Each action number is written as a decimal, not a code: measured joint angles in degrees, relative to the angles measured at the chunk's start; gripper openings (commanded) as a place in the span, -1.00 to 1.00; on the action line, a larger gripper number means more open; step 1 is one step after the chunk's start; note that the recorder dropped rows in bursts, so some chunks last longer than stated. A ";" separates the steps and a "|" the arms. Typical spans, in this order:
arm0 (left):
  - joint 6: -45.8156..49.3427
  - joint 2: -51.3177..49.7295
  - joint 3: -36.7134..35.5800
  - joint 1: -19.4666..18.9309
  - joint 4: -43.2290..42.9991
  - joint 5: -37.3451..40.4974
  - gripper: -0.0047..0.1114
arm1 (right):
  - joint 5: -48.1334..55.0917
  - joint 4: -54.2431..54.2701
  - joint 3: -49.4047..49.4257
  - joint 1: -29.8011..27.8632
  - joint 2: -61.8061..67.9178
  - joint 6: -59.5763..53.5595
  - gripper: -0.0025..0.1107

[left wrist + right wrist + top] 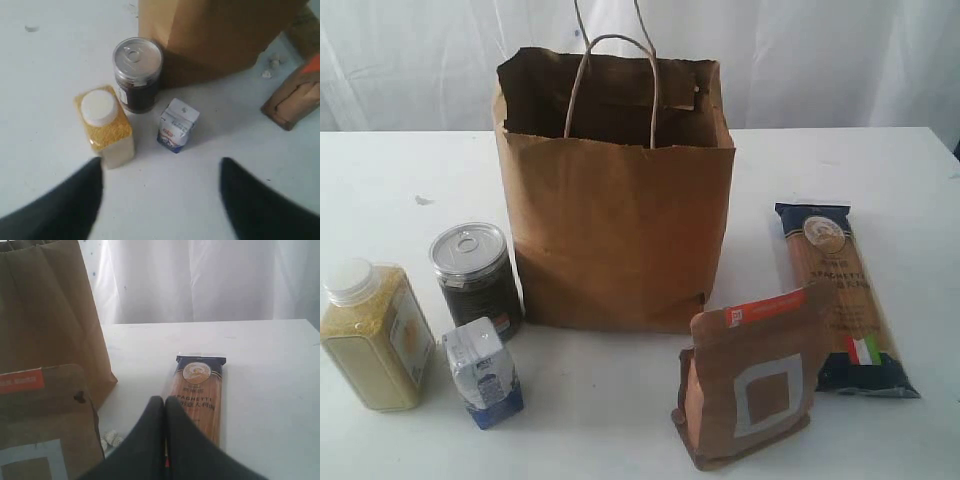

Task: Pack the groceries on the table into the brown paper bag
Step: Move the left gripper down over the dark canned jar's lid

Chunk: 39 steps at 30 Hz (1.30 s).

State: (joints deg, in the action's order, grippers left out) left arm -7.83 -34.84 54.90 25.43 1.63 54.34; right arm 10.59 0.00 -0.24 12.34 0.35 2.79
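Observation:
The brown paper bag (615, 215) stands open at mid-table, its cord handles up. On the left of it are the dark pull-tab can (475, 275), the yellow-grain bottle (375, 335) and the small blue-white carton (482, 372). To the right, the brown pouch with orange strip (750, 375) stands upright and the long spaghetti packet (840, 295) lies flat. The tan-lidded nut jar is out of view. My left gripper (161, 165) is open and empty above the table, short of the bottle (105, 125) and carton (177, 125). My right gripper (165, 400) is shut and empty, short of the spaghetti packet (197, 390).
The white table (880, 170) ends at a white curtain (820, 60) behind the bag. A few small white lumps (110, 439) lie between the bag's base and the pouch (45, 425). Neither arm shows in the exterior view.

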 measured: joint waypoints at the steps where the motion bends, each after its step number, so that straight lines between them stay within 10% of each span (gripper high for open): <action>1: 1.25 -2.11 0.80 0.00 0.26 -0.47 0.89 | 0.00 0.00 0.00 0.00 0.00 0.00 -0.96; 16: 26.02 -45.76 17.24 0.00 0.58 -4.89 0.89 | 0.00 0.00 0.00 0.00 0.00 0.00 -0.96; 39: 23.35 -48.03 17.51 0.00 -2.42 -11.05 0.89 | 0.00 0.00 0.00 0.00 0.00 0.00 -0.96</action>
State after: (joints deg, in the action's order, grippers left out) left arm 15.53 -82.87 72.41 25.43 -0.80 43.29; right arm 10.59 0.00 -0.24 12.34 0.35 2.79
